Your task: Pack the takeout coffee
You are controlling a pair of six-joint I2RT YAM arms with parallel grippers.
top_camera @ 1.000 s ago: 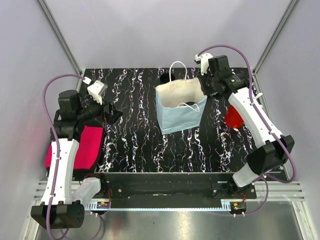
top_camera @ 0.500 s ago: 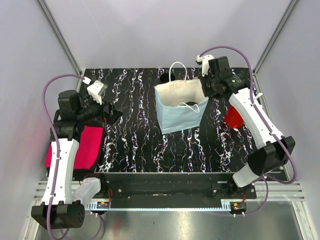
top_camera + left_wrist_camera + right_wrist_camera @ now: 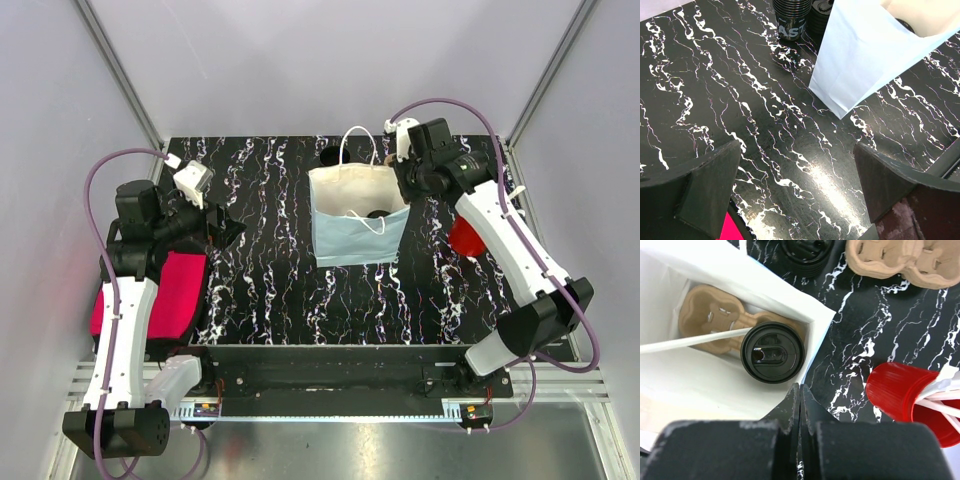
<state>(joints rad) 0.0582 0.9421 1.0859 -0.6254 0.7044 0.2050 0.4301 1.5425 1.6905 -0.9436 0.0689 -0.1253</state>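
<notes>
The takeout coffee cup [image 3: 772, 352], capped with a black lid, stands inside the white paper bag [image 3: 358, 238], set in a brown cardboard carrier [image 3: 710, 315]. The cup's lid [image 3: 377, 213] shows through the bag's open top in the top view. My right gripper [image 3: 800, 390] is shut at the bag's right rim, with the paper wall running in between its fingertips. From above, the right gripper [image 3: 398, 190] sits over the bag's right corner. My left gripper [image 3: 797, 185] hangs open and empty over bare table, well left of the bag [image 3: 865, 55].
A stack of black cups [image 3: 791, 17] and a stack of black lids [image 3: 807, 252] stand behind the bag. A spare cardboard carrier [image 3: 900, 260] lies at the back right. A red cup with straws [image 3: 905, 395] stands right of the bag. A pink object [image 3: 178, 290] lies under the left arm.
My right gripper shut and shifted slightly toward the front at the bag's right rim. The bag turned and slid a little left. The left arm stayed still.
</notes>
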